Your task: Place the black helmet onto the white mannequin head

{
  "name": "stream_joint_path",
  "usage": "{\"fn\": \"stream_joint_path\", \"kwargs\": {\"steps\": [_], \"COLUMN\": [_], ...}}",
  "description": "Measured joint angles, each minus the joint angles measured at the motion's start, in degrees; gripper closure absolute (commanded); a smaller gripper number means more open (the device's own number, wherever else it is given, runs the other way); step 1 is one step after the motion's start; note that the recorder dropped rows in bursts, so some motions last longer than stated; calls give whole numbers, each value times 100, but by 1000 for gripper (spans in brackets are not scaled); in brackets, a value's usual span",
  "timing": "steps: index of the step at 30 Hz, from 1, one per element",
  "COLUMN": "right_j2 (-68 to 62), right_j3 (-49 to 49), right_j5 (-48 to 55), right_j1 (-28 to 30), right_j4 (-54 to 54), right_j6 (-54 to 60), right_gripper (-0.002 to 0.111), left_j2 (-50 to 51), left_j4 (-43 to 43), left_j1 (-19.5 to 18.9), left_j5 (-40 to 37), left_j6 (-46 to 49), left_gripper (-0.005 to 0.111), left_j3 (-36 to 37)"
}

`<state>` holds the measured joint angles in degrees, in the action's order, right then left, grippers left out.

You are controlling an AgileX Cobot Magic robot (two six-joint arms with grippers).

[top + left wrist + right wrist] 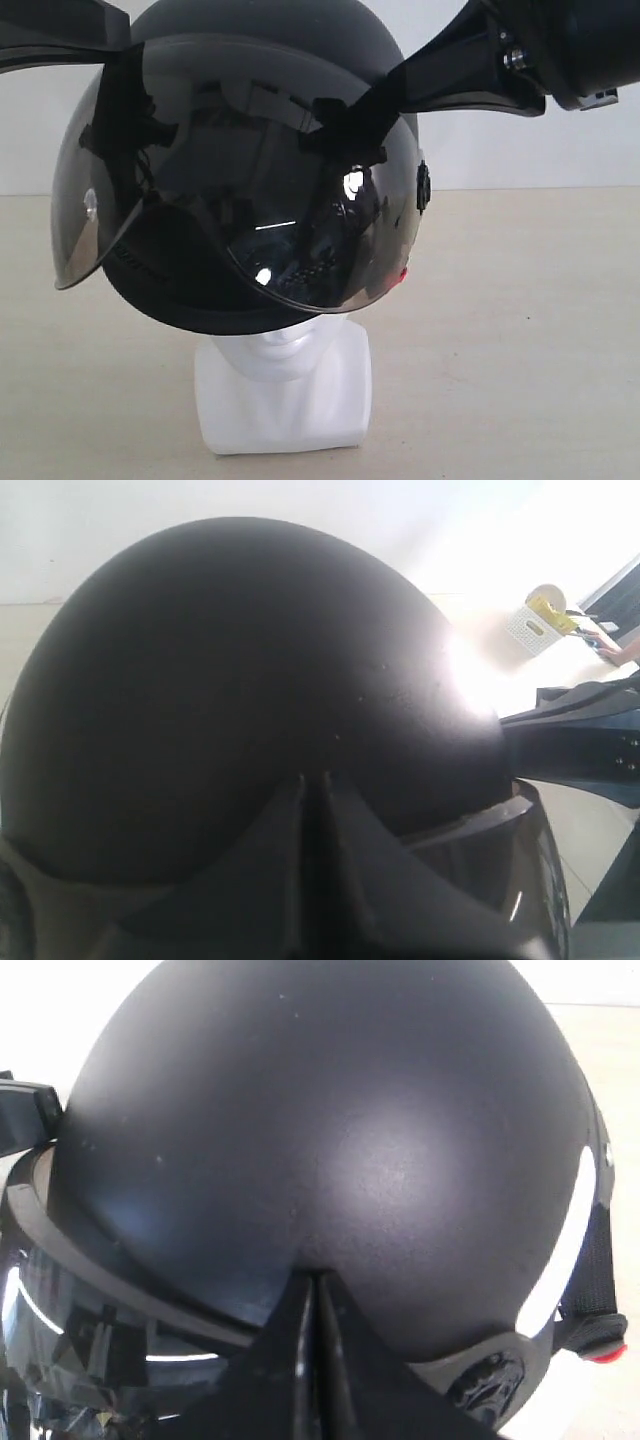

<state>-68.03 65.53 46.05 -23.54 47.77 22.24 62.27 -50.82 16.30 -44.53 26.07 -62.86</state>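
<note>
Matte black helmet; smoky grey, reflective visor; red buckle on black strap; glossy white head; beige table; white wall.

The helmet is over the head on the bench, its shell pressed by left fingers and right fingers.

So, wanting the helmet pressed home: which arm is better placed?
Probably neither: right gripper, shut, rests against the black helmet's right side, over the white mannequin head; left gripper sits against its left side.
</note>
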Motion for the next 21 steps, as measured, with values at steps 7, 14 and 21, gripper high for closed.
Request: {"fn": "stream_joint_path", "kwargs": {"steps": [7, 14, 21], "right_j2": [0, 0, 0], "right_j3": [-44, -73, -104], "right_j5": [-15, 131, 213], "right_j1": [8, 8, 8], "right_j4": [-54, -80, 18], "right_j6": [0, 56, 103], "right_gripper": [108, 108, 108], "left_j2": [-133, -199, -325], "left_j4": [-24, 26, -192], "left_j1": [-20, -20, -20], "left_j5": [-172, -510, -667], "left_j6": [0, 0, 0], "left_gripper": [102, 102, 102], "left_j3": [23, 72, 411]}}
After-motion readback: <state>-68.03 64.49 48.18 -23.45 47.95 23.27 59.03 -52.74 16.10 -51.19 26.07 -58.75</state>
